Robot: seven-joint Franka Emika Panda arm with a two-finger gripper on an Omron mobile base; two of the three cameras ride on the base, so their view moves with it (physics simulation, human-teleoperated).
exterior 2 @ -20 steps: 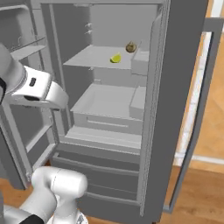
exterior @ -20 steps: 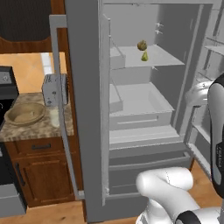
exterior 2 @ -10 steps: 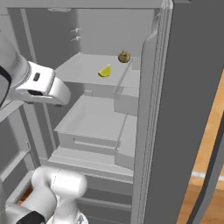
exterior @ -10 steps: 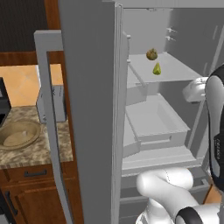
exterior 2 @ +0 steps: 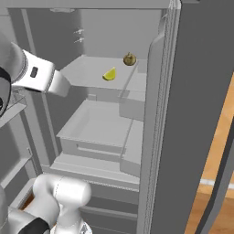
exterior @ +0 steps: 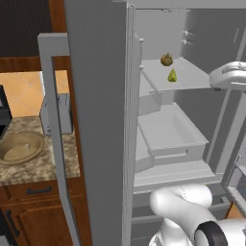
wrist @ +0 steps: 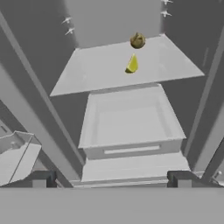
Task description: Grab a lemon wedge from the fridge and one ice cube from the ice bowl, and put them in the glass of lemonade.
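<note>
1. The fridge (exterior: 96, 120) stands open; in the left base view its near door fills the middle and hides part of the counter.
2. The lemon wedge (wrist: 132, 64) lies on the upper shelf (wrist: 96, 70), centre top of the hand view, just in front of a brownish lumpy item (wrist: 138, 40).
3. The gripper (wrist: 111, 177) is spread wide, holding nothing; its fingertips (wrist: 40, 178) are cut off at the bottom.
4. The ice bowl (exterior: 20, 147) sits at left, its contents hard to make out.
5. A toaster (exterior: 55, 114) is half hidden behind the door handle.
</note>
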